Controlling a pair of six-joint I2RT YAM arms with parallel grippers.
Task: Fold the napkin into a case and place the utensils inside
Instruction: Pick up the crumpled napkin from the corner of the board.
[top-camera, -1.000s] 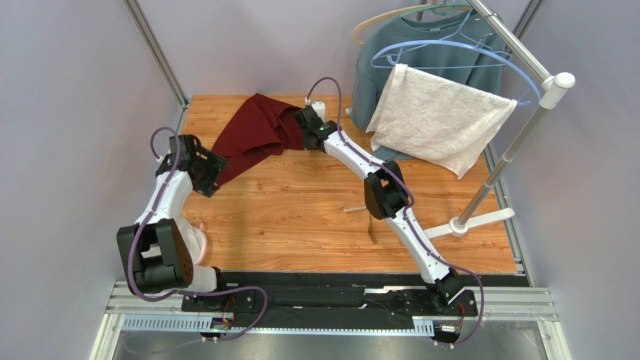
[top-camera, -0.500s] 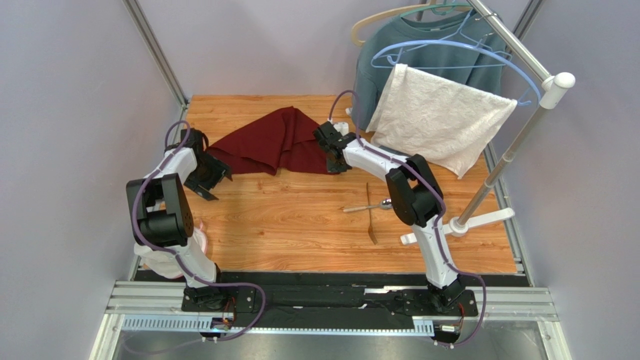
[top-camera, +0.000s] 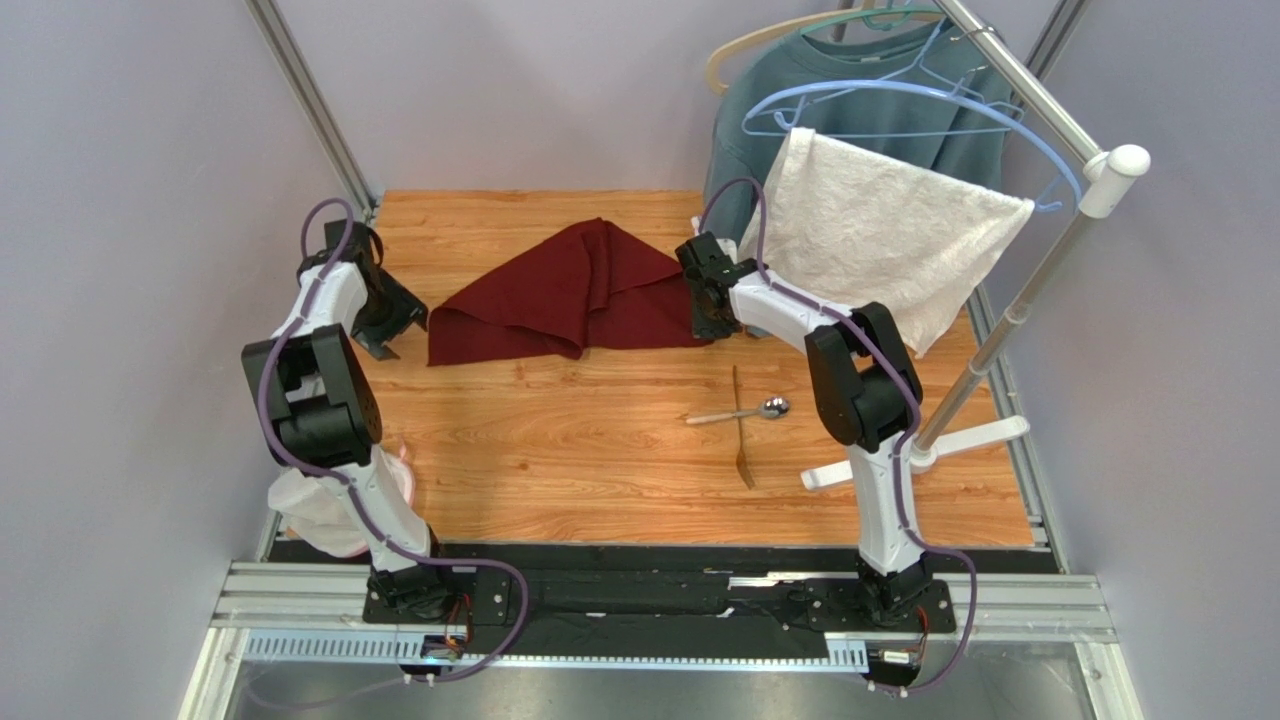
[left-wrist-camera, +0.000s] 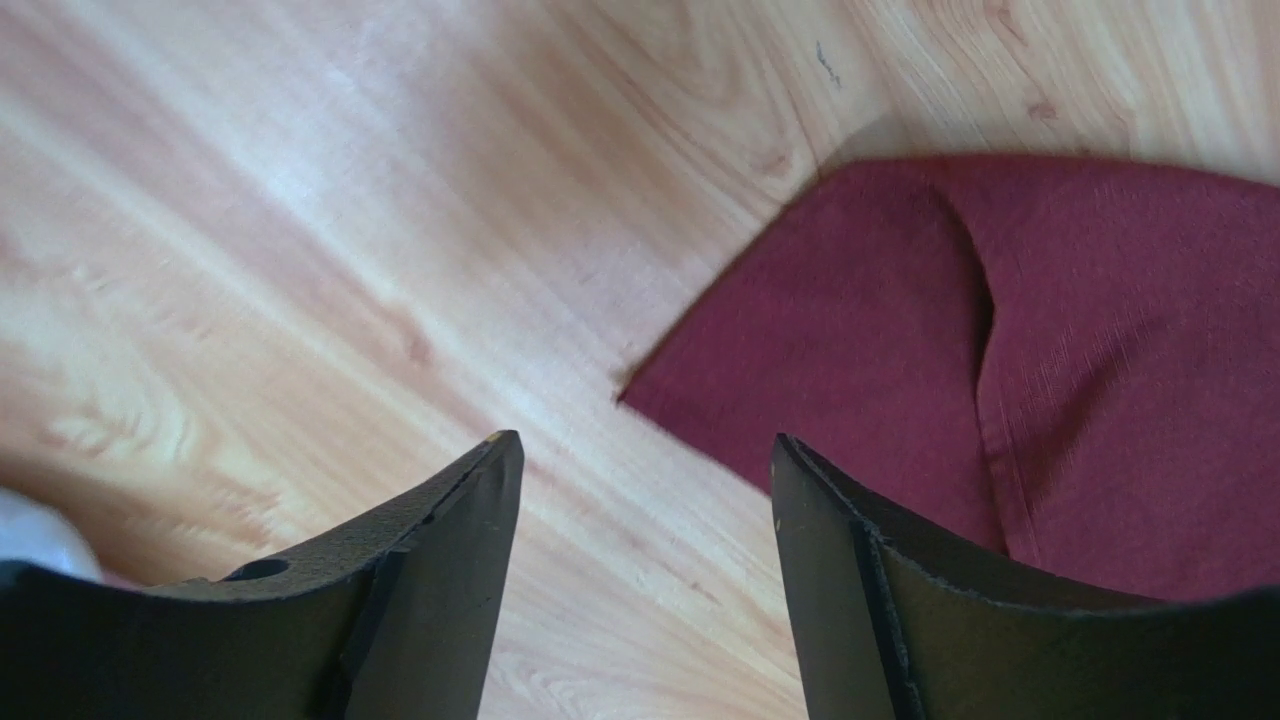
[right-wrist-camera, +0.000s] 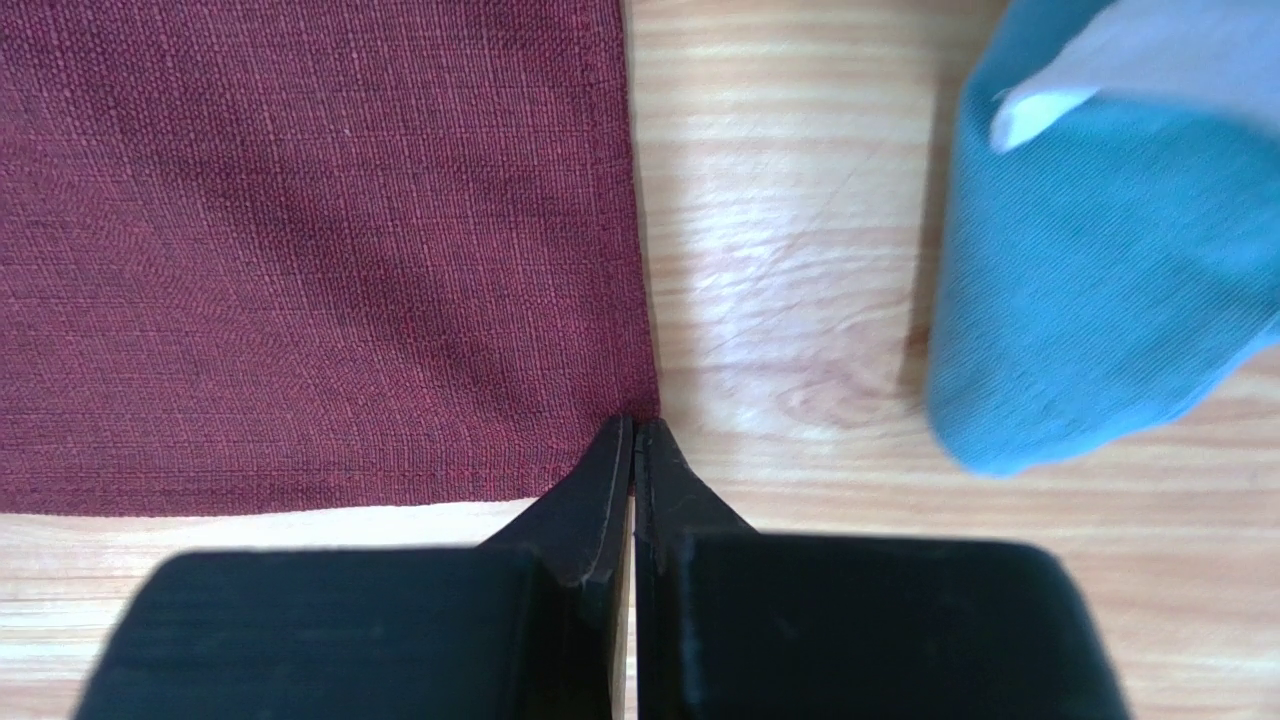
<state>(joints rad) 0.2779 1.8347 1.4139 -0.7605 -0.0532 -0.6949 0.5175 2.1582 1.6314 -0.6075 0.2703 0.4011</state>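
Laying once-lifted napkin (top-camera: 564, 293) flat on counter (top-camera: 571, 435): dropping corner ahead of spread left fingers (left-wrist-camera: 436, 585), pinching other between right fingers (right-wrist-camera: 594, 495); folding next.

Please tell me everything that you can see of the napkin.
The napkin is a dark red woven cloth with stitched hems. It lies on the far part of the wooden table, loosely folded into a wide, roughly triangular shape. One layer overlaps another, with a ridge near the middle. The right pincer is shut on its right corner. Its left corner lies flat and free just ahead of the open left pincer, which does not touch it.
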